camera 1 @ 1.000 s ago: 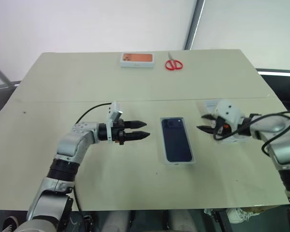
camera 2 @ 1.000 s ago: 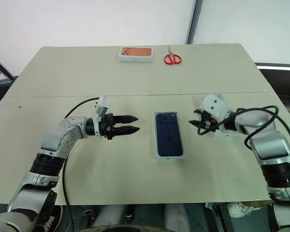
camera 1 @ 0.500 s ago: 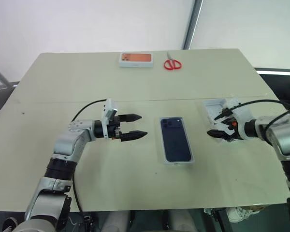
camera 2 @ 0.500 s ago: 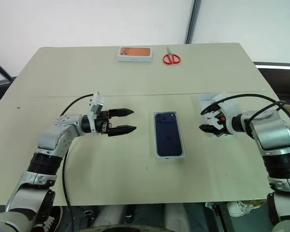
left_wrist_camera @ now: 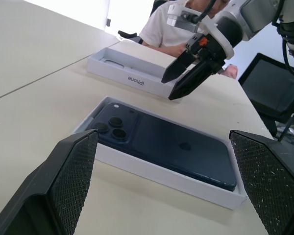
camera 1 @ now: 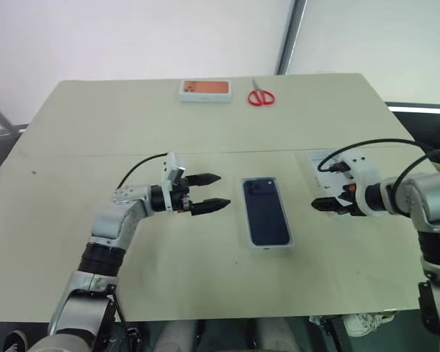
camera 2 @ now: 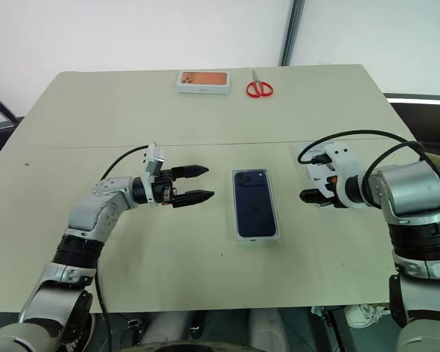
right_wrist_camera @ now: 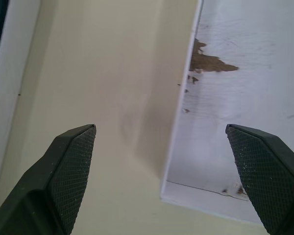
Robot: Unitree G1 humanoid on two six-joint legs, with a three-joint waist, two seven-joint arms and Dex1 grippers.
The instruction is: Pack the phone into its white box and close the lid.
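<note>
Phone lies in the white box; left gripper and right gripper jaws gape apart, empty

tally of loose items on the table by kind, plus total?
Phones: 1, the phone, lying in the white box
Box parts: 2, that white box and the lid lying open side up
Other boxes: 1, the orange-topped box
Scissors: 1, the red scissors
Total: 5
</note>
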